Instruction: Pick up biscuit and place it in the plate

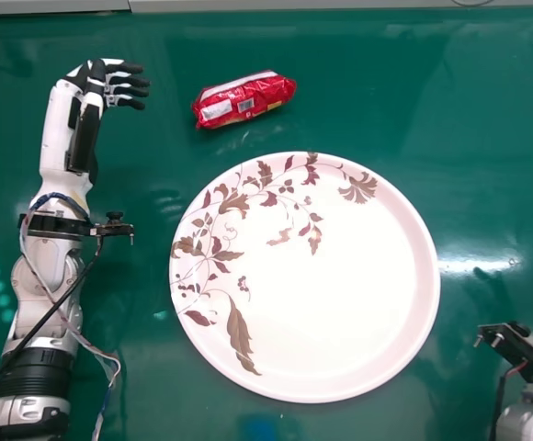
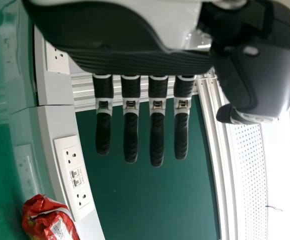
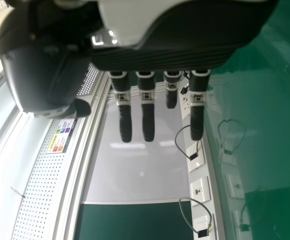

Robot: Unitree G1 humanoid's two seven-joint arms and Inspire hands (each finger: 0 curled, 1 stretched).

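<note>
The red biscuit packet (image 1: 244, 99) lies tilted on the green table (image 1: 487, 138), just beyond the floral plate (image 1: 340, 303), not touching it. Left of the packet, the left hand (image 1: 96, 78) is released, its fingers extended toward it. The right hand (image 3: 160, 60) is also released, holding nothing.

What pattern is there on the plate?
The plate is whitish with brown and dark-red leaves and flowers along one side, best seen in the head view.
</note>
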